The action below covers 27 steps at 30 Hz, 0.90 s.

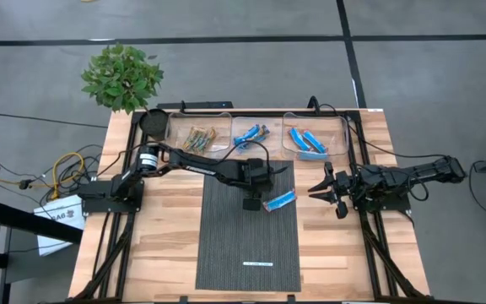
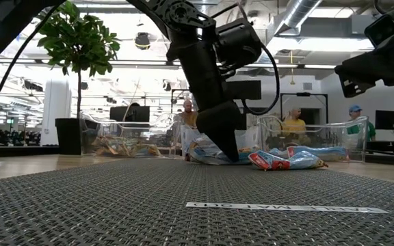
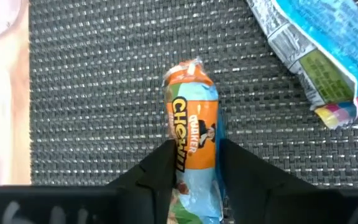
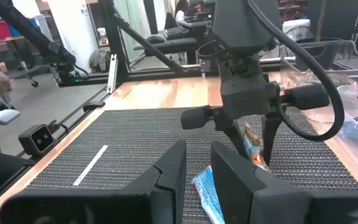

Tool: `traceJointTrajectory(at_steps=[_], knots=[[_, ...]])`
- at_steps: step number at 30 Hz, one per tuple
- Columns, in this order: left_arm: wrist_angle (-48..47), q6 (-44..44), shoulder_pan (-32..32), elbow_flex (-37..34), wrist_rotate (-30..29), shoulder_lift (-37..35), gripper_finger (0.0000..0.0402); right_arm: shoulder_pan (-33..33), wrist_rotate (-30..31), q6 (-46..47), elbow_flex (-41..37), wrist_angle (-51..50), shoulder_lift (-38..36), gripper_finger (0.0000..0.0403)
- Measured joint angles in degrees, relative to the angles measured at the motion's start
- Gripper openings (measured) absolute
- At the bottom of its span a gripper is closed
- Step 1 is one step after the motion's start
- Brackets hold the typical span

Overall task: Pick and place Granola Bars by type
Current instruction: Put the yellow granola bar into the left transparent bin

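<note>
My left arm reaches across to mid-table, left gripper [image 1: 251, 203] pointed down, fingers [image 3: 160, 171] clamped. Right arm waits at the right edge, right gripper [image 1: 321, 189] fingers nearly closed.

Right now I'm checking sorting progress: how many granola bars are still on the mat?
2. An orange-and-blue bar sits between the left gripper fingers; a blue bar lies beside it on the dark mat, toward the right gripper.

A big open robot lab or office — gray floor [image 1: 412, 25], ceiling pipes [image 2: 306, 14], monitors [image 2: 388, 119], people [image 2: 294, 123] at desks, a potted plant [image 1: 122, 78] beside the tabletop [image 1: 336, 245].
</note>
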Motion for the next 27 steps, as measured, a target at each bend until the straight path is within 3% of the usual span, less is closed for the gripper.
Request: traceJointTrajectory(at_steps=[11, 20, 27], knots=[[-1.4, -0.46, 0.02, 0.0, 0.0, -0.13, 0.0015, 0.02, 0.01, 0.0, -0.01, 0.0, 0.0, 0.0067], [-0.1, -0.48, -0.13, -0.02, 0.05, -0.43, 0.004, 0.02, 0.01, 0.0, 0.0, 0.0, 0.0, 0.0067], [0.09, -0.43, -0.49, -0.02, 0.0, -2.11, 0.001, 0.02, 0.0, 0.0, 0.0, 0.0, 0.0, 0.0067]])
